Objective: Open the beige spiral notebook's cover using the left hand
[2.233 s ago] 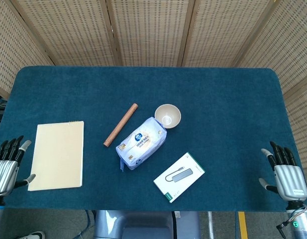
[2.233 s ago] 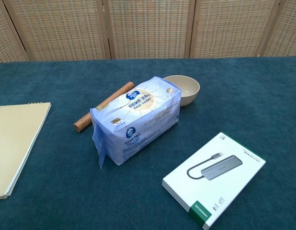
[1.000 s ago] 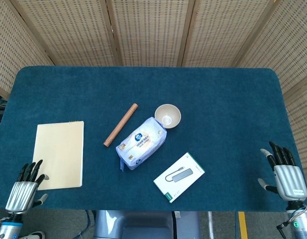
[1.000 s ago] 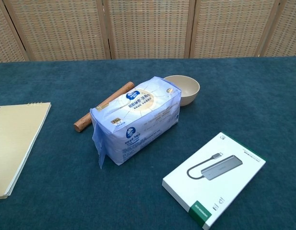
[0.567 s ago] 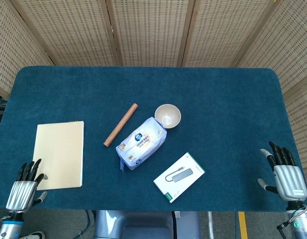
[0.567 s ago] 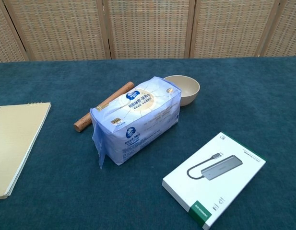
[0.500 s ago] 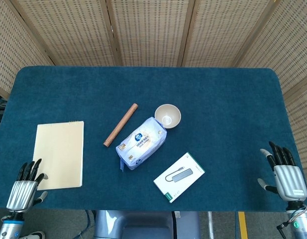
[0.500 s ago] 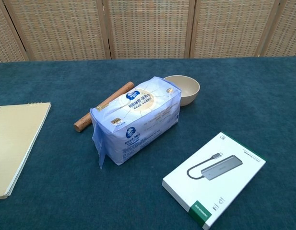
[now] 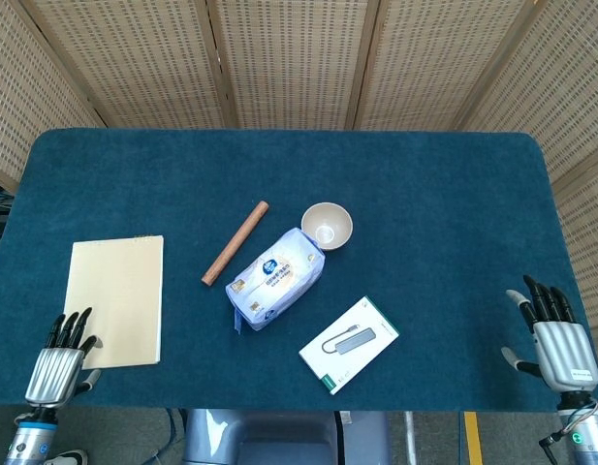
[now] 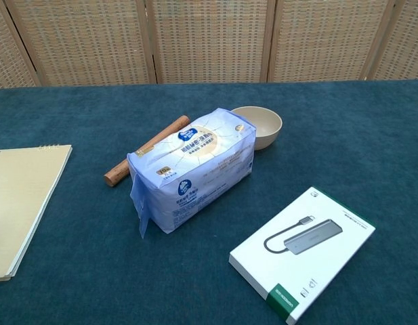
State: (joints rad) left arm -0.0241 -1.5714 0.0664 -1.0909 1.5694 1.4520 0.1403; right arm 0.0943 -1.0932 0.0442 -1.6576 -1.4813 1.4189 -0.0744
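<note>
The notebook [image 9: 114, 301] lay closed and flat at the desk's [image 9: 424, 213] left side. The left hand [image 9: 58, 366], empty with fingers extended, sat at its near-left corner. The right hand [image 9: 555, 344] rested spread, far off. Risk: fingertips might slide over the thin cover, catch several pages, or push the notebook along instead of lifting it.
</note>
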